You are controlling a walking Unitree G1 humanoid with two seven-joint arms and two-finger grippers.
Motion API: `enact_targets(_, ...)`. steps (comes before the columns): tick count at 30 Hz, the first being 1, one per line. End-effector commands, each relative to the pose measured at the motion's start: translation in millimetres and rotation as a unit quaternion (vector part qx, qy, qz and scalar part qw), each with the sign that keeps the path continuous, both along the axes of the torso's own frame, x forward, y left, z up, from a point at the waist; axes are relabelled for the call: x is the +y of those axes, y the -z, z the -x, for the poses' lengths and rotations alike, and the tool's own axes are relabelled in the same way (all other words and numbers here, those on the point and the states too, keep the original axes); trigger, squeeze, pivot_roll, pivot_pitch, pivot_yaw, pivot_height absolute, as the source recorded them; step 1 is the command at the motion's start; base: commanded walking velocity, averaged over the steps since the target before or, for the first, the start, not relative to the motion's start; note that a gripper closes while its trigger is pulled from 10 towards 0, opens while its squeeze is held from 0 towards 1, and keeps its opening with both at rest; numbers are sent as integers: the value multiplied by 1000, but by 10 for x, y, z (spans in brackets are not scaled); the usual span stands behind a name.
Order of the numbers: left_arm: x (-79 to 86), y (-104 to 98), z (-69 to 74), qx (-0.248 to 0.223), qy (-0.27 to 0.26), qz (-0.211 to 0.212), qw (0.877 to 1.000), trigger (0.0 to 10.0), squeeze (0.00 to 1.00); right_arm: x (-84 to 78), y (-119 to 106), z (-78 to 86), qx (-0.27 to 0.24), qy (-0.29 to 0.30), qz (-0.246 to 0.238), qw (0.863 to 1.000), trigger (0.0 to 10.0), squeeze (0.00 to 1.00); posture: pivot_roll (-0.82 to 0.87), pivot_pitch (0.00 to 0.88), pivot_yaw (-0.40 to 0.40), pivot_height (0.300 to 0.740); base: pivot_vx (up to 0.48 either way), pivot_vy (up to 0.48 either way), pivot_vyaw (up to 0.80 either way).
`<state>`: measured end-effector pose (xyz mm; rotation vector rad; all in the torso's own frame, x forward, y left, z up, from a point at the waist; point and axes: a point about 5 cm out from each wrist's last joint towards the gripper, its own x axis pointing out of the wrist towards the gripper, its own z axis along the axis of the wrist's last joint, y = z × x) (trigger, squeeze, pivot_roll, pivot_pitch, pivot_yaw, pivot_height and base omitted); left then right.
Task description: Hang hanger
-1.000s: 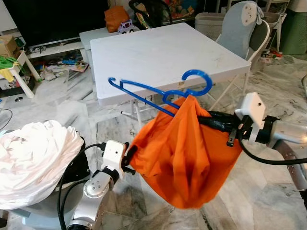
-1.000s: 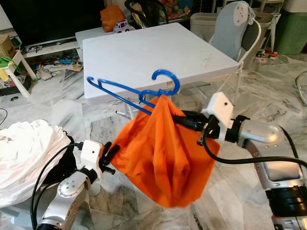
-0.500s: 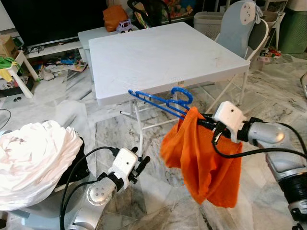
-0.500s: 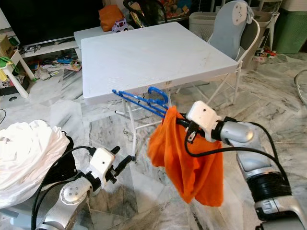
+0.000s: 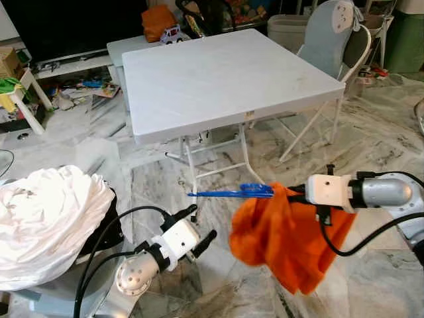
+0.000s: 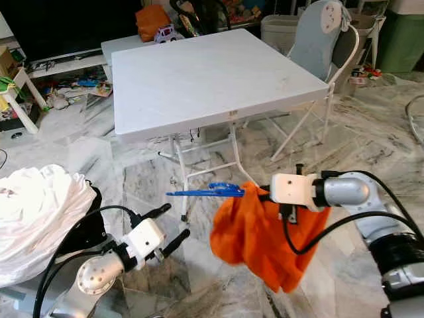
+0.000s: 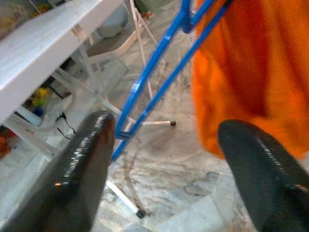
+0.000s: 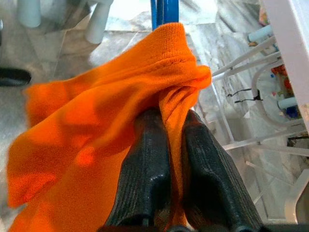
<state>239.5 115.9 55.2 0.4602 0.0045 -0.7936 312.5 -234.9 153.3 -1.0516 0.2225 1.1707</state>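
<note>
Presently: thin blue plastic hanger with soft orange knitted garment draped on it, held in air over marble floor, below near edge of white square folding tabletop. Likely light, rigid frame; cloth limp, prone to slide off. Best taken at hook or neck, clear of fabric. Right gripper fingers pressed together, pinching orange fold at hanger neck. Left gripper spread wide, holding nothing; hanger bars just ahead between fingers, apart from both. White laundry heap lies at left.

Head stereo pair down on table; wrist views close, perhaps blurred.
</note>
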Motion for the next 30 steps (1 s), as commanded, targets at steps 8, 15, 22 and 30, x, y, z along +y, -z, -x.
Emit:
enact_targets(8, 105, -94, -146, -6, -2, 11, 1000, 10000, 1000, 214, -187, 40, 25, -90, -37, 995, 10000, 0, -116, 0, 85, 740, 0, 0, 0)
enact_targets(15, -2, -122, -190, 6, 25, 33, 999, 10000, 1000, 329, -248, 60, 36, -117, -72, 990, 10000, 0, -115, 0, 81, 740, 0, 0, 0)
enact_targets(22, -64, -159, -244, 40, 56, 60, 996, 10000, 631, 368, -243, 114, 48, -130, -79, 987, 10000, 0, -115, 0, 81, 740, 0, 0, 0)
enact_targets(30, -60, -222, -280, 87, 95, 91, 987, 10000, 0, 349, -262, 192, 59, -140, -88, 984, 10000, 0, -125, 0, 76, 740, 0, 0, 0)
